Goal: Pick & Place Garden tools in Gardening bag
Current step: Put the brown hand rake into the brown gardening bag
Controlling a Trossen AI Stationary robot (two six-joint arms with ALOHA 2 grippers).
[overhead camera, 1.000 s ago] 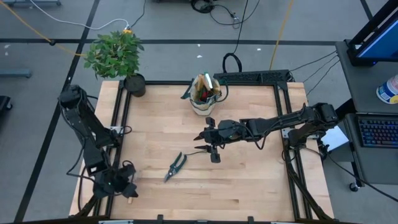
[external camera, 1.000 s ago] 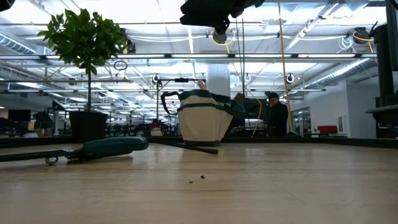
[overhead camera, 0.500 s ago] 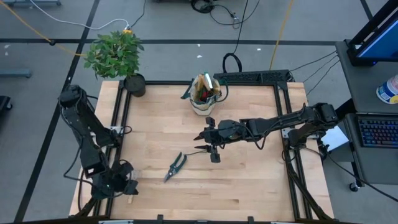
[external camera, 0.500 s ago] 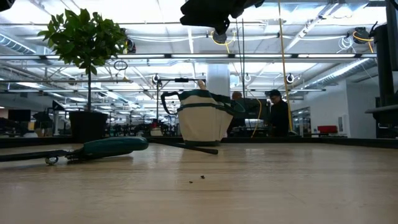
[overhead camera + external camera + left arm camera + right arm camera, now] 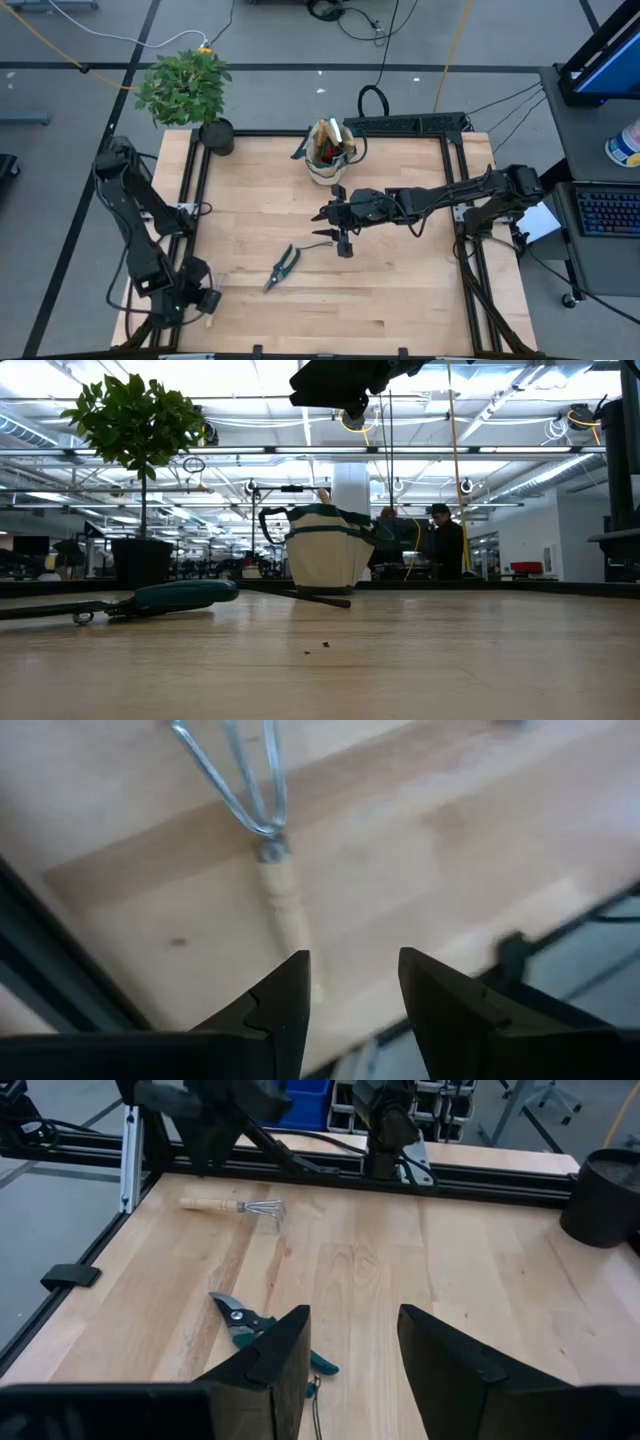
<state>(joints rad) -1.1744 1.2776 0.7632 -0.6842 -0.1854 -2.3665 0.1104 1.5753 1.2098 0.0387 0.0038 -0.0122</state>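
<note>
Two arms work at our wooden table. On the left, our left gripper hangs over the little rake near the table's front corner, fingers apart and gripping nothing. Next come the pruning shears, lying flat on the wood. Our right gripper floats above the middle, fingers parted and bare. Behind it stands the gardening bag, already stuffed with tools.

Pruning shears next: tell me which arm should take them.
Right. The right pincer hangs open just beside the pruning shears, mid-table. The left pincer is open over the small rake at the table's near-left edge, farther from the shears.
</note>
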